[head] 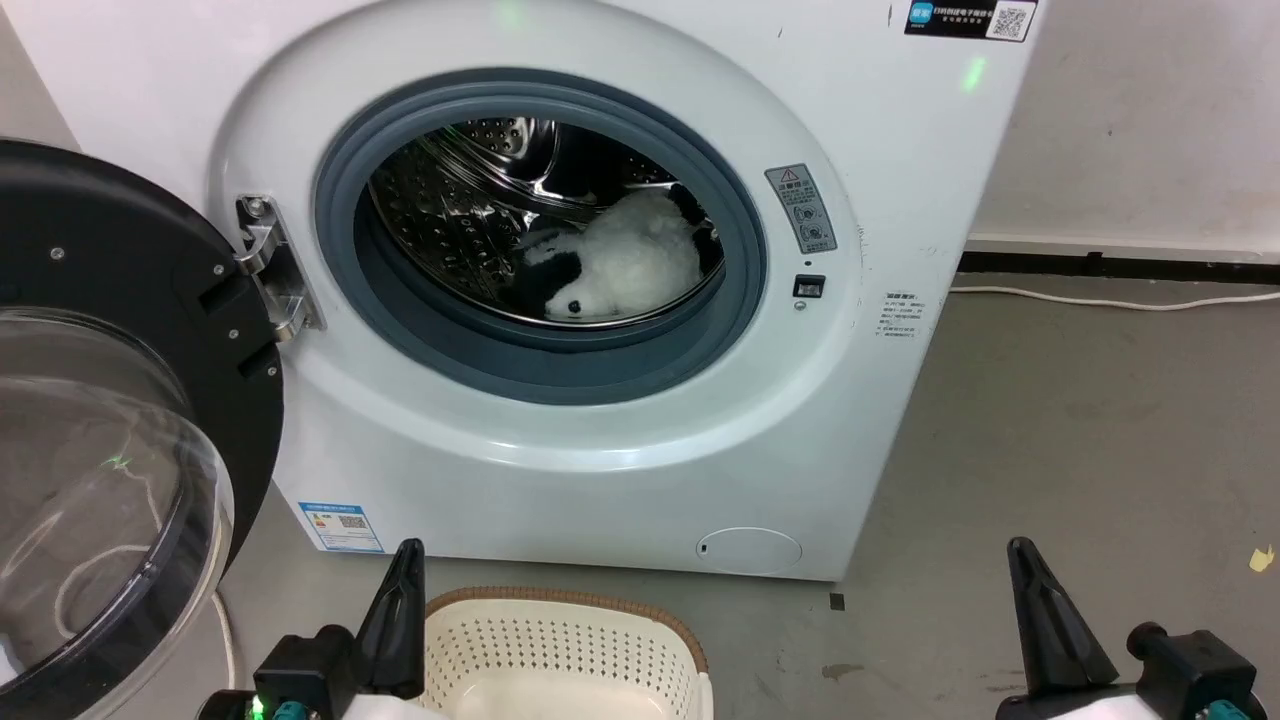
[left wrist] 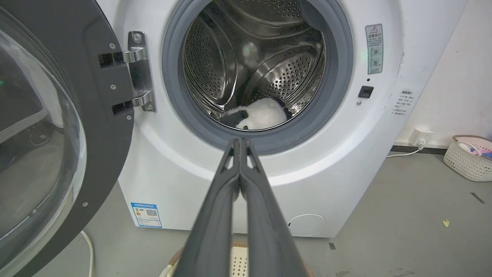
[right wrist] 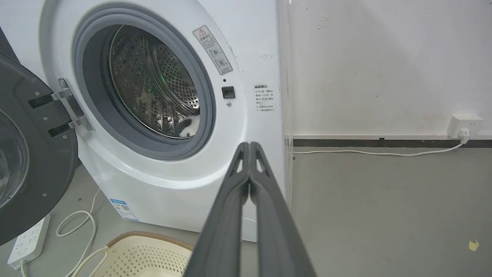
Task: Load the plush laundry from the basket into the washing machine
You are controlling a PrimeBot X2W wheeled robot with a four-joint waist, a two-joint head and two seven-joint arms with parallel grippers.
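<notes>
Inside the drum: the fluffy white soft toy with black patches, the plush laundry (head: 625, 262), lies on the lower curve of the shiny perforated steel drum (head: 450, 210), toward its right side, just behind the port's lip.
Port edge: a grey rubber ring (head: 545, 365) frames the round mouth of the large white front-loading washing machine (head: 600, 470); the mouth stands open.
Door: the black-framed clear domed door (head: 100, 430) is swung wide on a steel hinge (head: 270, 265) at the port's left edge, and its rim juts out over the floor on the left side.
Basket: the cream-white perforated plastic basket with a brown woven-look rim (head: 560, 640) sits on the floor before the machine's front lower edge, apart from it.
Left hand: the left hand (left wrist: 241, 141) is clenched, its two dark fingers pressed together and grasping nothing. It points at the port's lower edge, above the basket's left rim.
Right hand: the right hand (right wrist: 250, 144) is clenched on nothing, aimed near the machine's front right corner and well apart from the basket.
Floor: grey concrete floor (head: 1080, 450) lies bare and wide to the machine's right, up to the dark skirting of the white wall (right wrist: 384, 69).
Floor edges: a white cable (right wrist: 376, 153) runs along the skirting to a wall socket (right wrist: 465, 125). A white power strip (right wrist: 27, 240) with looped cord lies below the door.
</notes>
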